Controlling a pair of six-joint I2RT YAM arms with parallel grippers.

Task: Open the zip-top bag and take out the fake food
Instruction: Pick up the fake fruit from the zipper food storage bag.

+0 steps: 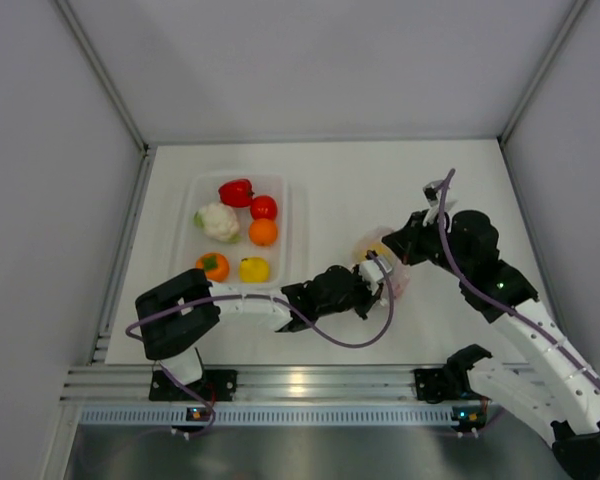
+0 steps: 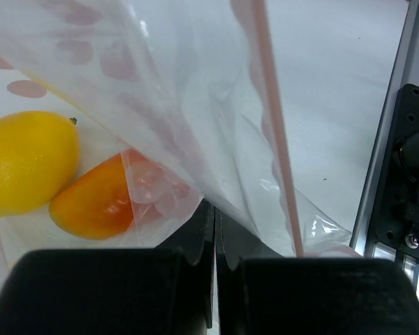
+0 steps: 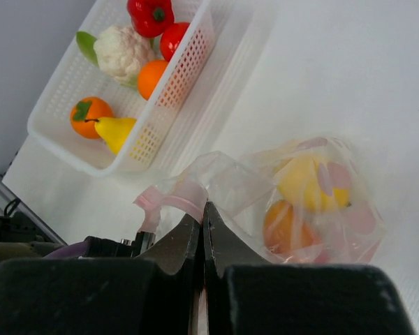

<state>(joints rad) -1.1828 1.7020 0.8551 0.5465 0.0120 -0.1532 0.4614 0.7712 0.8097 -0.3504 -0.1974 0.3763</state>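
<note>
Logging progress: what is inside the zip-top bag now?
A yellow lemon and an orange fruit show through the zip-top bag; anything behind them is covered.

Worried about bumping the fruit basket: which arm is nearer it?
Left. The left arm runs close by the basket's near edge, left tool shut on the zip-top bag beside it. The right arm comes from the far right, right tool shut on the bag too.

No text, label, brand, number or sign can be read on anything in these views.
</note>
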